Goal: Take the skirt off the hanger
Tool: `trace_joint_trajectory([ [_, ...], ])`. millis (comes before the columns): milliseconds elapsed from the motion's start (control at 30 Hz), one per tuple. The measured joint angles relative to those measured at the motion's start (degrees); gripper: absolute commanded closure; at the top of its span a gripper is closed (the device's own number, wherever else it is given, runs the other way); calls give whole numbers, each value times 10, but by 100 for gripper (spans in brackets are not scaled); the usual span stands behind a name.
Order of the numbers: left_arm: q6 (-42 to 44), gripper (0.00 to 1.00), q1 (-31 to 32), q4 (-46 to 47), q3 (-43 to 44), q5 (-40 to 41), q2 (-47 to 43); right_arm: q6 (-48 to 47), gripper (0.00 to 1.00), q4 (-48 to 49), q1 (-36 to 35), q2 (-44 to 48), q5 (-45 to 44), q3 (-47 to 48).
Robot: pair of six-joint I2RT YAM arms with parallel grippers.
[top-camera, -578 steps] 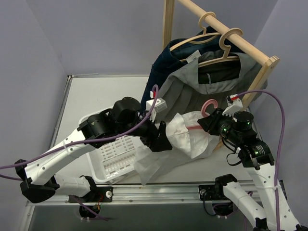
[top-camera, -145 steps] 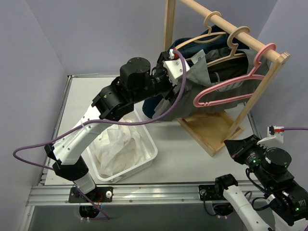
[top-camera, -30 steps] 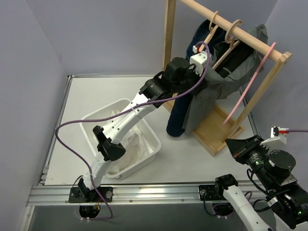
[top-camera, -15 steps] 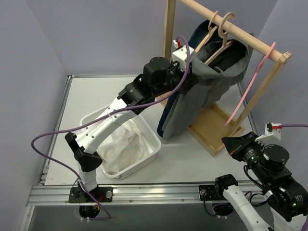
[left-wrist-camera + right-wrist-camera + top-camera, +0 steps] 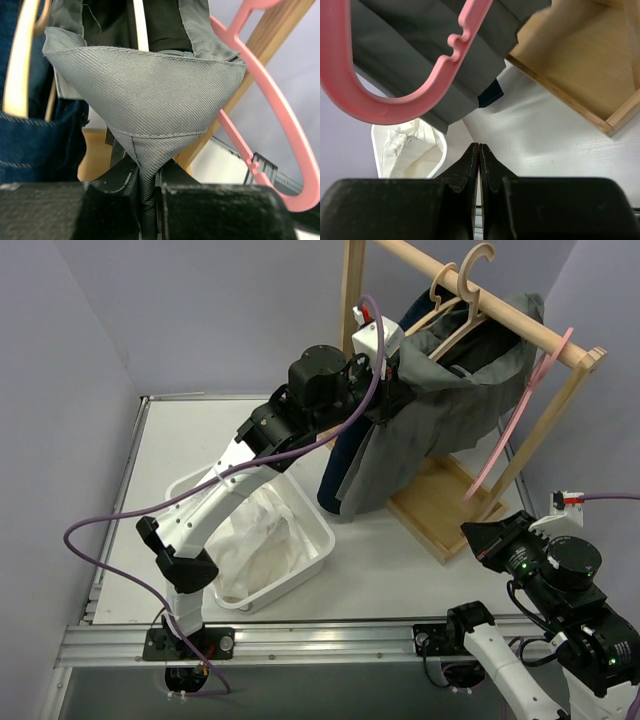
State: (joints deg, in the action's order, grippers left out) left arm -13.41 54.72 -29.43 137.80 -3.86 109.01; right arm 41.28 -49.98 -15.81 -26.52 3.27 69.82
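Observation:
The grey skirt (image 5: 440, 410) hangs from a wooden hanger (image 5: 462, 320) on the rack's rod, next to a dark blue denim garment (image 5: 345, 465). My left gripper (image 5: 393, 392) is raised to the rack and shut on a pinched fold of the skirt's upper edge (image 5: 142, 100); the cloth fills the narrow gap between its jaws (image 5: 147, 175). An empty pink hanger (image 5: 520, 410) dangles at the rod's right end. My right gripper (image 5: 470, 538) hovers high above the table at the front right, shut on nothing (image 5: 479, 147), below the pink hanger (image 5: 395, 105).
A white basket (image 5: 318, 532) holding a white garment stands on the table left of the rack. The rack's wooden base (image 5: 440, 515) and upright post (image 5: 350, 300) stand behind the skirt. A purple cable loops beside the left arm.
My left arm has moved rightward and up to the rack and gripped the skirt, swinging both garments. The right arm has moved a short way and slightly up.

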Motion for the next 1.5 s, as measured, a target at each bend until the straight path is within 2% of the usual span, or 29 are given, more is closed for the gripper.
trace_joint_trajectory([
  [233,1,98,1,11,-181,-20,-106,-15,100,-2,0,-5,-3,25],
  [433,1,98,3,19,-269,-24,-181,-24,100,-5,0,-5,-5,27],
  [567,1,98,3,22,-345,-24,-244,-26,86,-5,0,-6,-2,27],
  [600,1,98,3,20,-364,-24,-261,-28,77,-5,0,-7,0,27],
  [700,4,98,4,3,-424,-24,-304,-42,66,-7,0,-13,4,32],
  [800,6,98,4,-24,-470,-24,-335,-59,64,-9,0,-26,16,60],
  [933,7,98,6,-73,-498,-25,-359,-71,64,12,0,-42,54,101],
  [1133,9,98,18,-104,-510,-30,-387,-57,68,87,10,-74,180,110],
  [1433,10,98,30,-122,-519,-47,-402,-3,69,188,125,-119,361,142],
  [1500,11,98,33,-122,-519,-48,-402,10,63,213,143,-120,381,148],
])
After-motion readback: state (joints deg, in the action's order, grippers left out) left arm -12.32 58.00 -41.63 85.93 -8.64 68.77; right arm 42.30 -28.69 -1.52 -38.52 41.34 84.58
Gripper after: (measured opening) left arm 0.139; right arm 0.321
